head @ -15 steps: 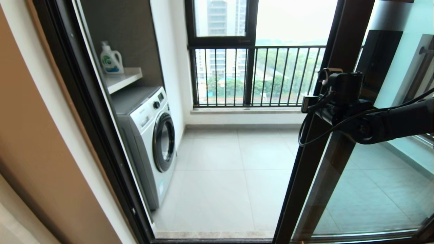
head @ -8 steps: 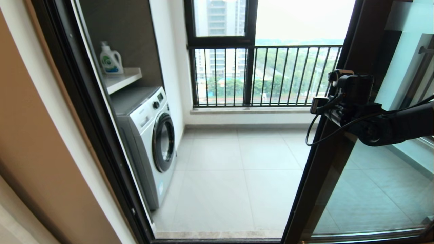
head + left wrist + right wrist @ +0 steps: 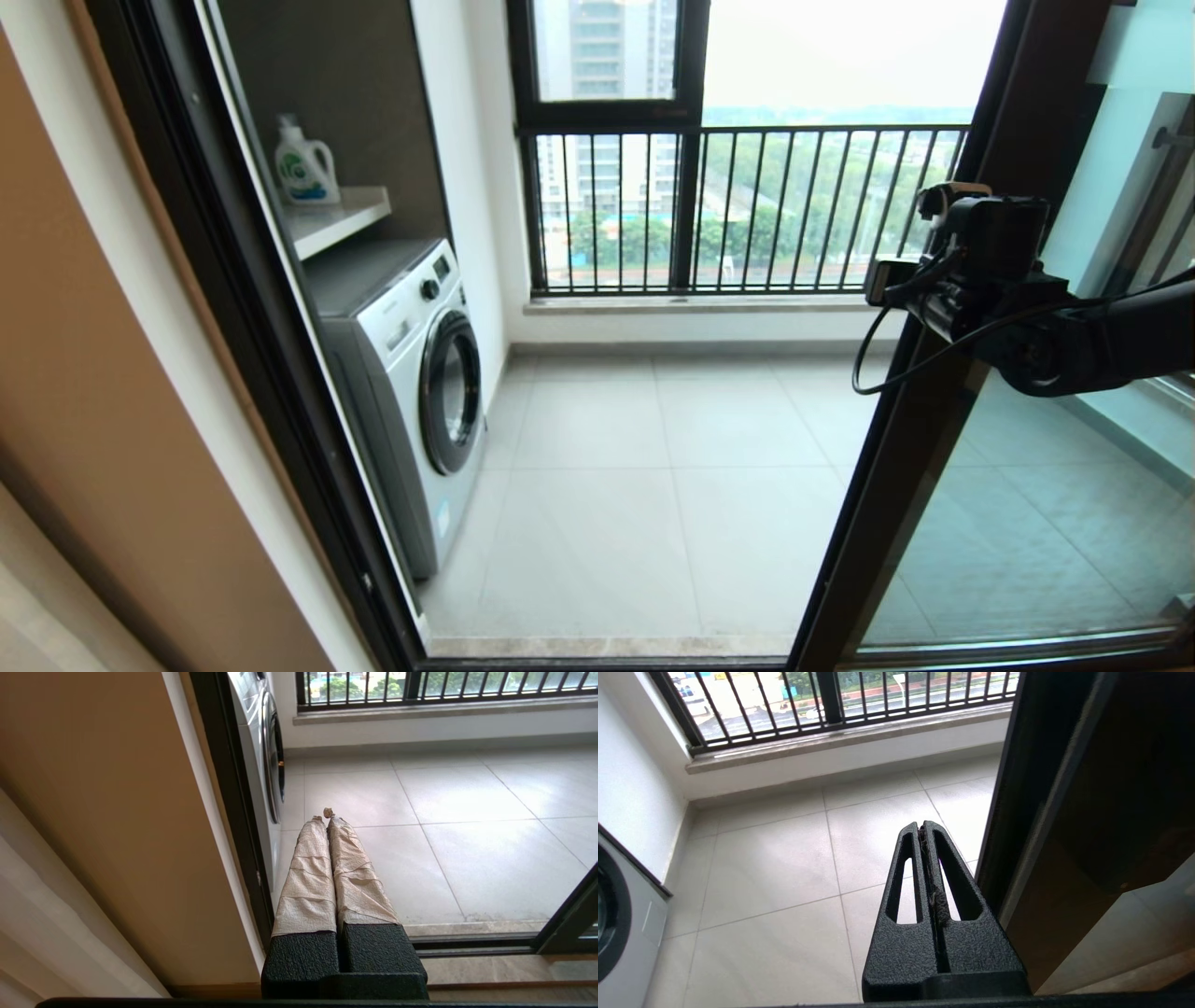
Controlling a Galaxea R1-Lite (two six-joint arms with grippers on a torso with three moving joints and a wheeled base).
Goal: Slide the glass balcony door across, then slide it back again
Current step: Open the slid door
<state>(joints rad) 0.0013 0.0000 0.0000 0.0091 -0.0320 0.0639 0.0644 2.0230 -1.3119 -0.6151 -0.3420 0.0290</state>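
The glass balcony door (image 3: pixel 901 448) stands at the right, its dark upright edge (image 3: pixel 1029 793) leaning across the view. My right arm (image 3: pixel 1055 336) reaches in from the right at about mid-height of that edge. The right gripper (image 3: pixel 921 826) is shut with nothing in it, and its black fingers lie right beside the door's edge on the balcony-opening side. The door's bar handle does not show. My left gripper (image 3: pixel 324 817), with tape-wrapped fingers, is shut and empty, parked low by the left door jamb (image 3: pixel 233 812).
A white washing machine (image 3: pixel 420 392) stands at the left of the balcony, under a shelf with a detergent bottle (image 3: pixel 305 163). The outer window with railing bars (image 3: pixel 700 205) closes the far side. The floor track (image 3: pixel 607 658) runs along the threshold.
The door's upright edge has slid to the right and the opening is wider. My right arm has moved right with it. The left arm has not moved.
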